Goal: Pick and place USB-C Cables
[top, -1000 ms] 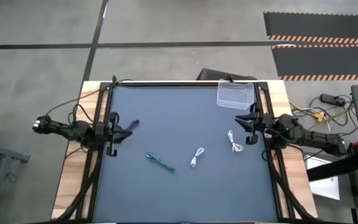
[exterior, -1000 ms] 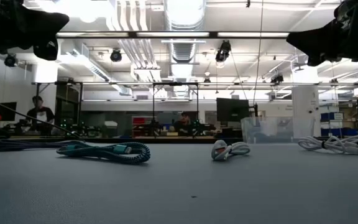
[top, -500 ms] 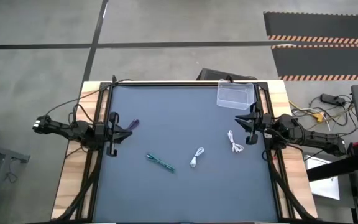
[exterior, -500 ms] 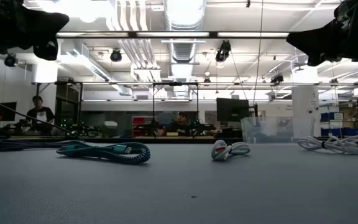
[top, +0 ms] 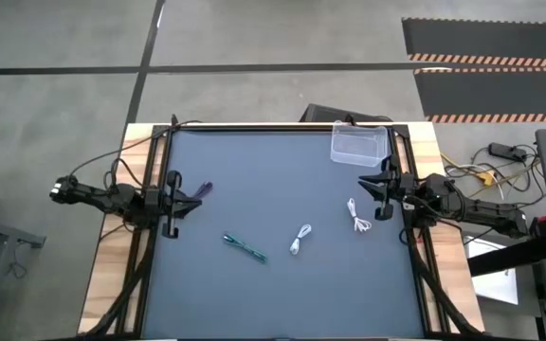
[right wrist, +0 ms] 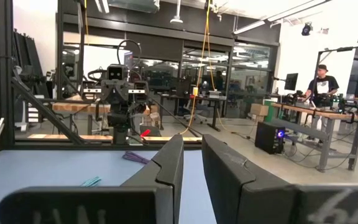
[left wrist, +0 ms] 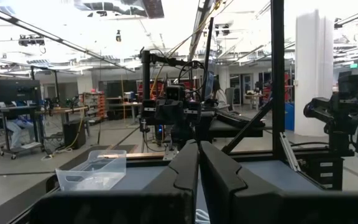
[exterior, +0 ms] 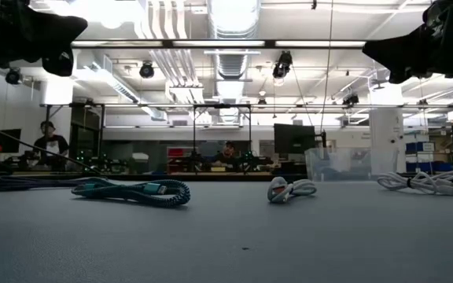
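High view: both arms wait at the table edges, left gripper point(top: 190, 201) beside the purple cable point(top: 203, 189), right gripper point(top: 377, 187) near the bin point(top: 358, 145). The teal cable point(top: 245, 247) and 2 white cables point(top: 300, 238) point(top: 357, 217) lie mid-mat.

Low view: all cables lie flat; no pick seems begun.

Left wrist view: fingers point(left wrist: 182, 180) pressed together, empty.

Right wrist view: fingers point(right wrist: 169, 165) slightly parted, holding nothing. Next, likely a descent onto 1 cable.
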Controlling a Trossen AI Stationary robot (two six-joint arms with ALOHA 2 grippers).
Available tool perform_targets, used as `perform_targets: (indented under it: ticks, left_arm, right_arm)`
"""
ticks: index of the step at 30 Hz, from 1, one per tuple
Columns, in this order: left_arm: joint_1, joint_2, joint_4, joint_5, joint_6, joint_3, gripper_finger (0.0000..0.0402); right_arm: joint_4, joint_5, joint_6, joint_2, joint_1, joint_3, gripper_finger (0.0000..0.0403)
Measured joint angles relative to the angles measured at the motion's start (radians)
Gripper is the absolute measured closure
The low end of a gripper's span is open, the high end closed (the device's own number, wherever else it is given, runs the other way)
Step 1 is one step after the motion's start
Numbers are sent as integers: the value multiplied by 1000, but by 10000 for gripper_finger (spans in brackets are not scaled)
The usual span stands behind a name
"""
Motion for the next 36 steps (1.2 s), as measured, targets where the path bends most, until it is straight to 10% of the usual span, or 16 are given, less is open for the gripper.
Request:
perform_targets:
  ticks: [20, 28, 36]
  left_arm:
    - [0, 0, 0, 0, 0, 0, 402]
    - [0, 0, 0, 0, 0, 0, 402]
    - [0, 0, 0, 0, 0, 0, 402]
  right_arm:
    - [20, 46, -10, 0, 0, 0, 351]
    - [25, 79, 577, 0, 0, 0, 351]
    - [27, 79, 610, 0, 0, 0, 351]
